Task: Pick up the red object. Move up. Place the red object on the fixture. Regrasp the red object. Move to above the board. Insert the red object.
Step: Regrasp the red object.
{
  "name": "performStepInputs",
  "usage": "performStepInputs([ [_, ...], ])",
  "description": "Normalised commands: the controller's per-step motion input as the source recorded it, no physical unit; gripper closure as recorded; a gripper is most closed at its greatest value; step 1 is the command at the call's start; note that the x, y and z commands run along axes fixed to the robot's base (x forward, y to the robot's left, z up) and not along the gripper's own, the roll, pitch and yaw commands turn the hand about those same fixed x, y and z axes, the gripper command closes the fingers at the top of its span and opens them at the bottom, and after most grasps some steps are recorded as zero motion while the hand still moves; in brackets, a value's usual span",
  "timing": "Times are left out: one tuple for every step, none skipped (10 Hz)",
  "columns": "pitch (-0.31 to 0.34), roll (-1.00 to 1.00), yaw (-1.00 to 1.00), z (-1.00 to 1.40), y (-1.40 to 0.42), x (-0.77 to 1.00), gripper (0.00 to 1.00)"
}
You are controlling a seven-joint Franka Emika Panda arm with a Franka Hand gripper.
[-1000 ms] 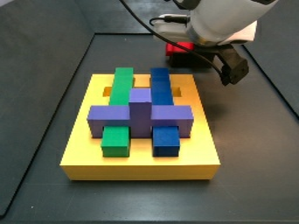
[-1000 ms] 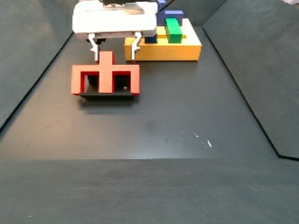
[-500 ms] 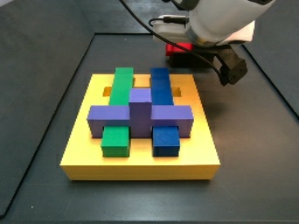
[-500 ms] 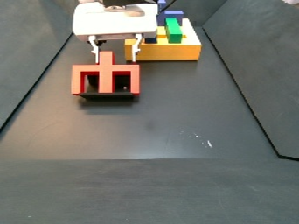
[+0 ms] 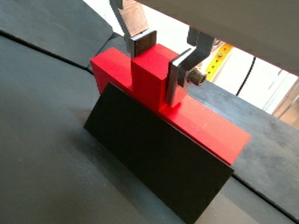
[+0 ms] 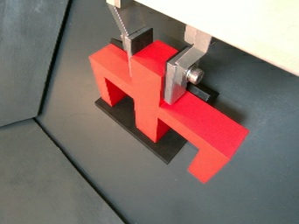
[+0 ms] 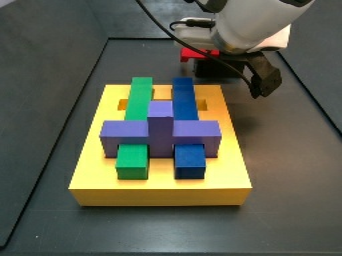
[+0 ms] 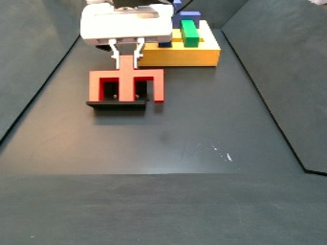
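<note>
The red object (image 8: 128, 88) rests on the black fixture (image 8: 122, 107), crossbar over it and one outer leg hanging off past its end, central stub pointing towards the gripper. My gripper (image 8: 126, 59) is shut on that stub. Both wrist views show the silver fingers pressed against either side of the stub (image 5: 153, 74) (image 6: 142, 80), with the gripper (image 5: 162, 63) (image 6: 156, 66) straddling it. The fixture shows as a black slab under the red piece (image 5: 152, 166) and as a dark edge below it (image 6: 173, 156). In a side view the arm hides most of the red object (image 7: 202, 54).
The yellow board (image 7: 94, 170) (image 8: 194, 55) with green, blue and purple blocks stands beside the fixture; it also shows behind the gripper. Dark raised walls border the black floor on both sides.
The fingers, wide apart earlier, have closed onto the red object's central stub. The red object has shifted slightly sideways on the fixture.
</note>
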Motion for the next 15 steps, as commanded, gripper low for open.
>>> performStepInputs([
  [0.000,0.00,0.00,0.00,0.00,0.00,1.00],
  [0.000,0.00,0.00,0.00,0.00,0.00,1.00],
  [0.000,0.00,0.00,0.00,0.00,0.00,1.00],
  [0.000,0.00,0.00,0.00,0.00,0.00,1.00],
  [0.000,0.00,0.00,0.00,0.00,0.00,1.00],
  [0.000,0.00,0.00,0.00,0.00,0.00,1.00],
  [0.000,0.00,0.00,0.00,0.00,0.00,1.00],
  [0.000,0.00,0.00,0.00,0.00,0.00,1.00],
  [0.000,0.00,0.00,0.00,0.00,0.00,1.00],
  [0.000,0.00,0.00,0.00,0.00,0.00,1.00],
  [0.000,0.00,0.00,0.00,0.00,0.00,1.00],
  [0.000,0.00,0.00,0.00,0.00,0.00,1.00],
  [0.000,0.00,0.00,0.00,0.00,0.00,1.00],
  [0.000,0.00,0.00,0.00,0.00,0.00,1.00],
  [0.000,0.00,0.00,0.00,0.00,0.00,1.00],
])
